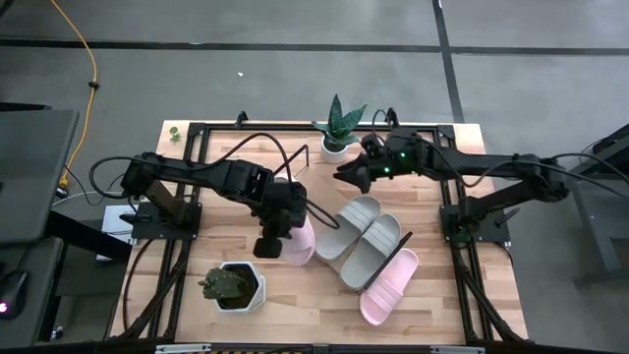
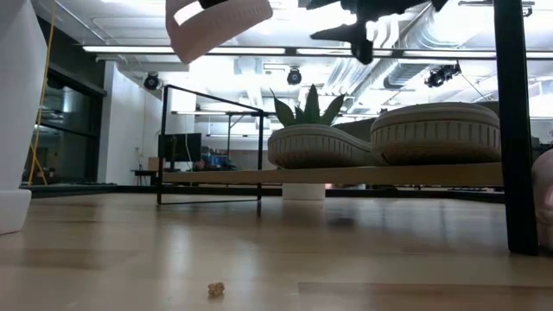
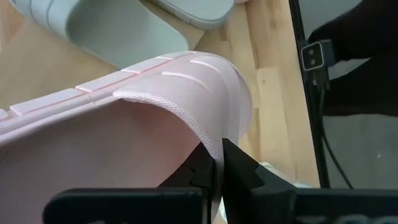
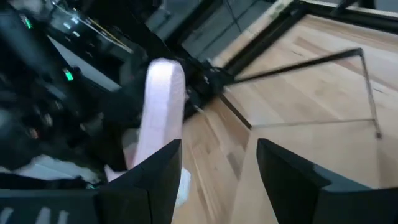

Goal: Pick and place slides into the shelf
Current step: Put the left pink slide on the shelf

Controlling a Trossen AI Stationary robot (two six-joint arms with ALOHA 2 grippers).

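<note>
1. The left gripper (image 3: 214,171) was pinched tight on the thin textured strap edge of a pale pink slide (image 3: 124,112), held off the tabletop.
2. The right gripper (image 4: 217,174) hung with fingers spread and empty over the shelf (image 1: 329,202).
3. Two ribbed grey slides (image 1: 364,236) lay on the shelf; another pink slide (image 1: 388,285) lay beside them, on the table.

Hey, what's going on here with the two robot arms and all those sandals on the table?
The left gripper has its fingers shut on the strap of a pink slide and holds it up off the table, left of the shelf. Two grey slides already lie side by side on the shelf board, and another pink slide lies on the table beside it. The right gripper hangs open and empty above the shelf's far end, near a potted plant.
</note>
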